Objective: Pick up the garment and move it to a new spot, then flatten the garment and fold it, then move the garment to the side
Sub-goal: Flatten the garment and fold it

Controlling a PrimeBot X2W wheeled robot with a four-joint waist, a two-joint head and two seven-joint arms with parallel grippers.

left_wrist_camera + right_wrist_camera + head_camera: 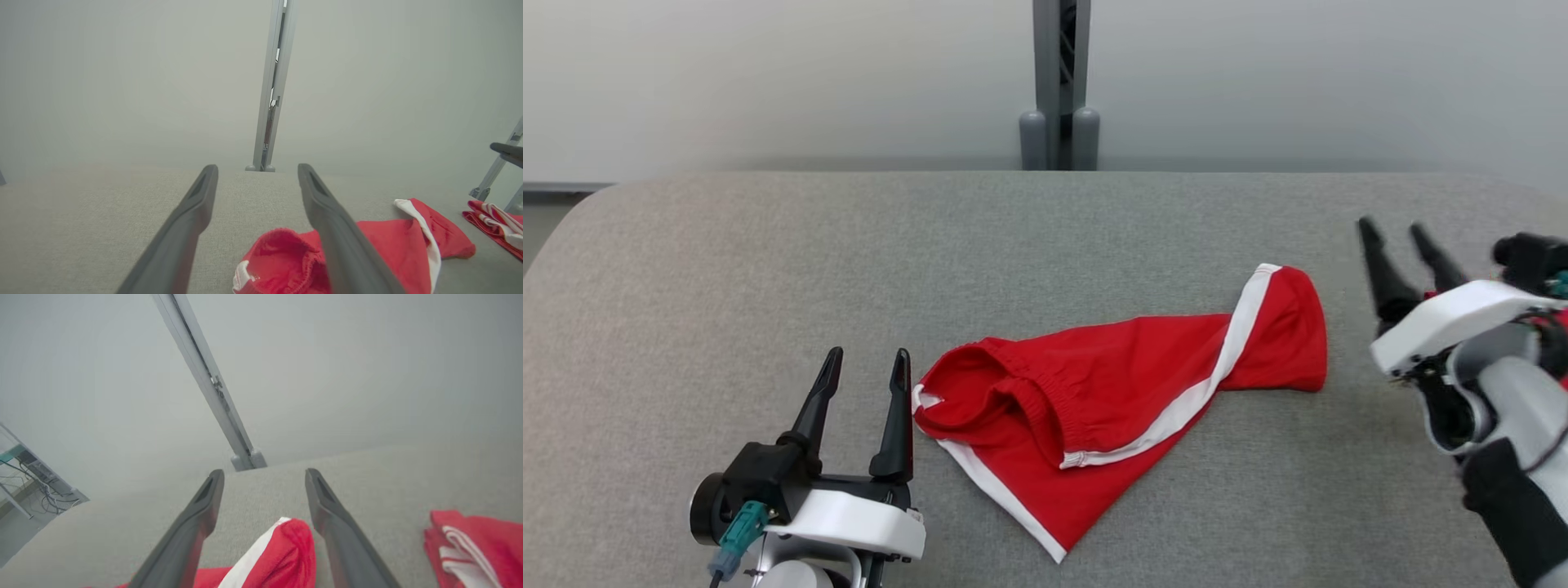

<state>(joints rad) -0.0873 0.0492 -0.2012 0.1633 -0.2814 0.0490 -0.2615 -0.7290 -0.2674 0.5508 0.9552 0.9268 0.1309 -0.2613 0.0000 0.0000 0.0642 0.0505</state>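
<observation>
In the head view the red garment (1127, 384) lies crumpled mid-worktop (768, 261) between the released left claw (867, 355), just beside its waistband, and the released right claw (1391, 226); the left wrist view shows the waistband under that claw; the right wrist view shows the striped leg end under the other, with a second red cloth (478, 547) nearby.

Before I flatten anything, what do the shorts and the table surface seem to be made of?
Shorts: thin soft fabric, matte red with white trim, likely a sports knit; it lies in loose folds and the waistband is gathered. Table surface: grey woven cloth, matte, fine speckled weave showing; what's underneath is hidden.
</observation>
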